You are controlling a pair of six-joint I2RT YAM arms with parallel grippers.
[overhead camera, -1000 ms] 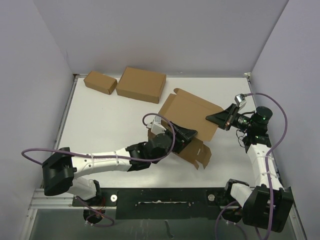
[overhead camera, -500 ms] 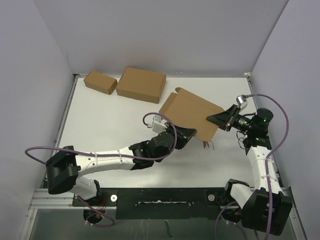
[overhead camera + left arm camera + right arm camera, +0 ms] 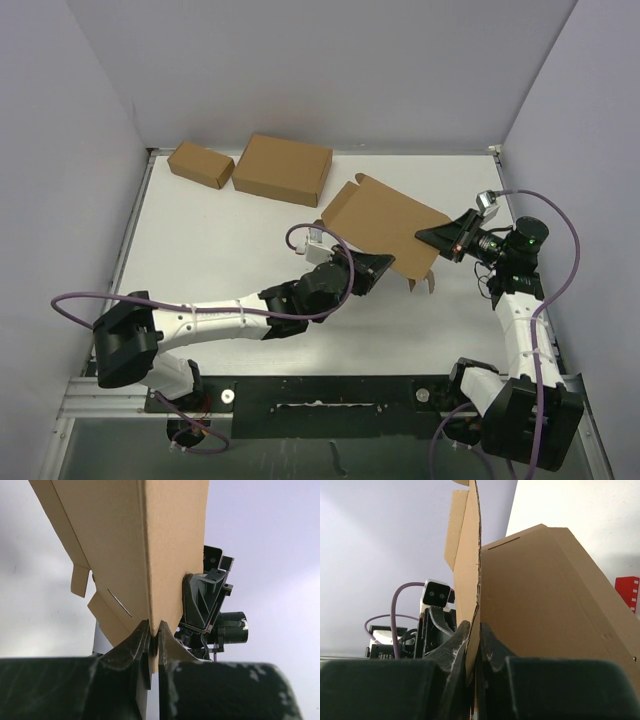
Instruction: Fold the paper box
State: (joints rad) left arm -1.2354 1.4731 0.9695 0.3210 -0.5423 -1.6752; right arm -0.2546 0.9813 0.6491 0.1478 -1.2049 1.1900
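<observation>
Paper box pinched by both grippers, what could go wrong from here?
The left gripper and right gripper each clamp only a thin edge of the paper box; uneven pulling could tear it or let it slip. The loose tabbed flap hanging low might snag on the table.

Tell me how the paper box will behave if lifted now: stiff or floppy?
Probably floppy and light: the paper box is thin card, pinched only at edges by the left gripper and right gripper. Its loose notched flaps may swing or bend.
</observation>
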